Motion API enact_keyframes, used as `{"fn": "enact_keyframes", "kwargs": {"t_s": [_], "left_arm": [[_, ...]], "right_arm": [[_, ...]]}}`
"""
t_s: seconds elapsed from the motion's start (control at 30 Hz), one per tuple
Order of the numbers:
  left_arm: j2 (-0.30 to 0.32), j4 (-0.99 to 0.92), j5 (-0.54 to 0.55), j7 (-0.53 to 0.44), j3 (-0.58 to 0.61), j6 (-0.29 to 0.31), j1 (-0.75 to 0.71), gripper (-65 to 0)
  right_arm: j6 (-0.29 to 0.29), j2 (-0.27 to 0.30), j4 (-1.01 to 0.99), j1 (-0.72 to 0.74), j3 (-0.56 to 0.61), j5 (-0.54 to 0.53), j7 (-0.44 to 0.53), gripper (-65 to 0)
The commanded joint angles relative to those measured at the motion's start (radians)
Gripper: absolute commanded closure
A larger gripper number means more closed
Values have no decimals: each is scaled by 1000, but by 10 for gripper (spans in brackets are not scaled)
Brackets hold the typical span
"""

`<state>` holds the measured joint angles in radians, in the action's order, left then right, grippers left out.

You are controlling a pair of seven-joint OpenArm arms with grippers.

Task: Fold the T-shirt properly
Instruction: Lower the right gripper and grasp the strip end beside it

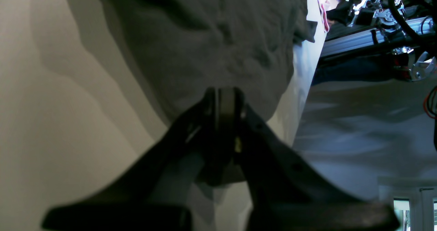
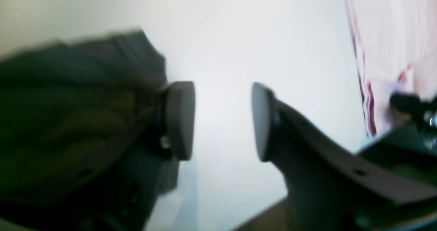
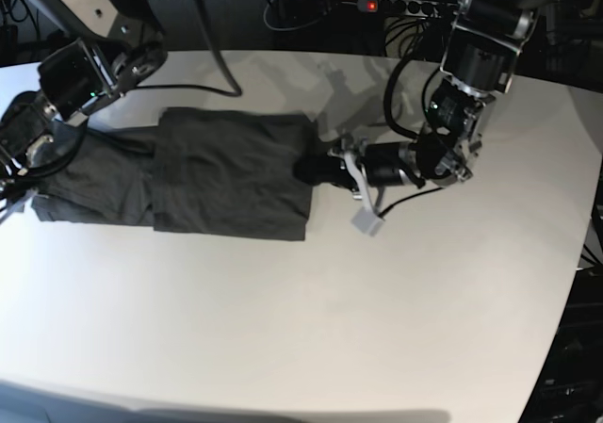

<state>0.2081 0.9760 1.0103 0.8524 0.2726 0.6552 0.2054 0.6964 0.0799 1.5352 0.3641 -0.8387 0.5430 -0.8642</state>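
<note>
The dark grey T-shirt (image 3: 226, 173) lies partly folded on the white table (image 3: 330, 329), with a wide upper layer over a flatter part at the left. My left gripper (image 3: 309, 170) is at the middle of the shirt's right edge. In the left wrist view the left gripper (image 1: 225, 96) has its jaws pressed together on the edge of the shirt (image 1: 205, 43). My right gripper (image 2: 222, 121) is open and empty, with the shirt (image 2: 75, 114) just beside its left finger. In the base view the right gripper (image 3: 19, 164) is at the shirt's far left end.
A small white block (image 3: 367, 223) lies by the left arm's wrist. Cables and a power strip (image 3: 405, 6) run along the table's back edge. A white thing with red stripes (image 2: 385, 46) shows at the right of the right wrist view. The table's right edge (image 3: 589, 216) is near.
</note>
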Motion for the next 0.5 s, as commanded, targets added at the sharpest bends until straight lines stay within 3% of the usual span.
{"fn": "enact_keyframes", "kwargs": {"t_s": [0.0,0.27,0.37,0.47], "left_arm": [[15,-13,-40,17,-3,-47,2,-23],[15,-13,-40,17,-3,-47,2,-23],[15,-13,-40,17,-3,-47,1,-23],[15,-13,-40,17,-3,-47,-1,-23]], "right_arm": [[2,14,15,42,-1,-1,-3,-319],[2,21,15,118,2,-1,-197,-396],[2,21,15,138,2,-2,-255,-466],[2,27,15,141,3,-77,-333,-511]]}}
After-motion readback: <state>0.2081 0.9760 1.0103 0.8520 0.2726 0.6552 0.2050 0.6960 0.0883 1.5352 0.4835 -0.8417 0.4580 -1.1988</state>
